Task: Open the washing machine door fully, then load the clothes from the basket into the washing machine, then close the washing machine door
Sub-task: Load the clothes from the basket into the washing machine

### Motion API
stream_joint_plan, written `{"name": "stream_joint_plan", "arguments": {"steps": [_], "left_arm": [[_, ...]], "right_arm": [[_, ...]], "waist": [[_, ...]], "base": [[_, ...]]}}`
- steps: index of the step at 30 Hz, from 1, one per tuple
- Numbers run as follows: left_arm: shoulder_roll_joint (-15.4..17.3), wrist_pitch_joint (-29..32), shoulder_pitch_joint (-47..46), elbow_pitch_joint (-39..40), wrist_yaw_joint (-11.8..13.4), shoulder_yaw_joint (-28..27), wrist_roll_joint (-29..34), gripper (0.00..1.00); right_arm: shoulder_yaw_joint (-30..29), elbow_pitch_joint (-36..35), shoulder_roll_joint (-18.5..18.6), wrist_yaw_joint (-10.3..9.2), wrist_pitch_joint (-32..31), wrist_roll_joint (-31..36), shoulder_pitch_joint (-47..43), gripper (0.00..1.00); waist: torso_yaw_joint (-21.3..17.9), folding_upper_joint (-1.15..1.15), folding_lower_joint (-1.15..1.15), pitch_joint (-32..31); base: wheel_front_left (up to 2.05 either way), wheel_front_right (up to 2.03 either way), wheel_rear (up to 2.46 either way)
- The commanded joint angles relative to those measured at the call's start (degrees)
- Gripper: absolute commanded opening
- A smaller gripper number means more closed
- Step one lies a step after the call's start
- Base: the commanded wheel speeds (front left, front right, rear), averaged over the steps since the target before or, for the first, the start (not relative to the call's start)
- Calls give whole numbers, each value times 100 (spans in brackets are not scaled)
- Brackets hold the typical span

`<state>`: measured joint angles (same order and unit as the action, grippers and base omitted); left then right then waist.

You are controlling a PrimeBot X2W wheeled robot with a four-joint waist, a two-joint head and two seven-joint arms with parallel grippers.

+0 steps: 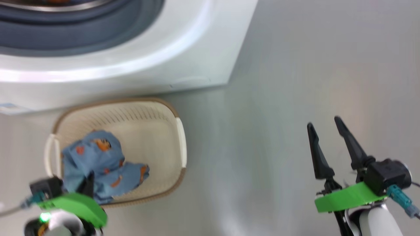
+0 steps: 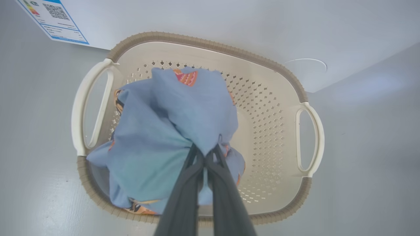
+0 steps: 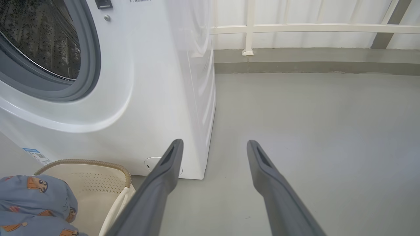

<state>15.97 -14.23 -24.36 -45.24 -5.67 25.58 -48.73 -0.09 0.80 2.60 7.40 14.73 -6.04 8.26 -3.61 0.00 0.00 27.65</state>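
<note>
The cream perforated basket (image 1: 178,144) (image 2: 262,98) (image 3: 98,178) stands on the floor in front of the white washing machine (image 1: 183,49) (image 3: 147,82), whose grey gasket and steel drum (image 3: 39,36) are exposed. The washing machine door is out of view. Blue clothes (image 1: 98,157) (image 2: 164,124) (image 3: 32,203) with orange cartoon figures bunch up over the basket. My left gripper (image 1: 89,179) (image 2: 206,154) is shut on a fold of this blue fabric, above the basket's near side. My right gripper (image 1: 325,123) (image 3: 215,144) hangs open and empty over the floor, right of the machine.
A blue-edged label sticker (image 2: 52,19) (image 3: 34,155) marks the machine's lower front. Grey floor (image 1: 279,114) spreads to the right of machine and basket. A white railing and low kerb (image 3: 295,49) close off the far side.
</note>
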Motion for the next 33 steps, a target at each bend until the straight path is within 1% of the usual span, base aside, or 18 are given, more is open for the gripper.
{"name": "stream_joint_plan", "arguments": {"steps": [1, 10, 15, 18, 25, 29, 33], "left_arm": [[132, -75, 202, 129, 53, -223, 87, 0], [-299, -76, 1536, 1564, 405, -976, 947, 0], [-509, -76, 2073, 2431, 494, -1318, 1568, 0], [-653, -76, 2382, 2840, 509, -1516, 1939, 0], [-997, -76, 3088, 3515, 426, -1818, 2684, 0], [-1138, -76, 3359, 3870, 384, -1957, 2924, 0], [-1213, -76, 3518, 4114, 336, -2115, 3066, 0]], "right_arm": [[127, -98, 28, 9, 27, 52, -147, 100], [128, 71, 28, 9, 27, 148, -544, 100], [158, 190, 28, 9, 27, 199, -682, 100], [159, 264, 28, 9, 27, 188, -784, 100], [102, 386, 28, 9, 27, 132, -1082, 100], [52, 394, 28, 9, 27, 105, -1184, 100], [29, 425, 28, 9, 27, 102, -1258, 100]], "waist": [[439, 0, 0, -839], [644, 0, 0, -1663], [734, 0, 0, -2002], [765, 0, 0, -2235], [746, 0, 0, -2791], [712, 0, 0, -2935], [688, 0, 0, -3040]], "base": [[0, 0, 0], [0, 0, 0], [0, 0, 0], [0, 0, 0], [0, 0, 0], [0, 0, 0], [0, 0, 0]]}}
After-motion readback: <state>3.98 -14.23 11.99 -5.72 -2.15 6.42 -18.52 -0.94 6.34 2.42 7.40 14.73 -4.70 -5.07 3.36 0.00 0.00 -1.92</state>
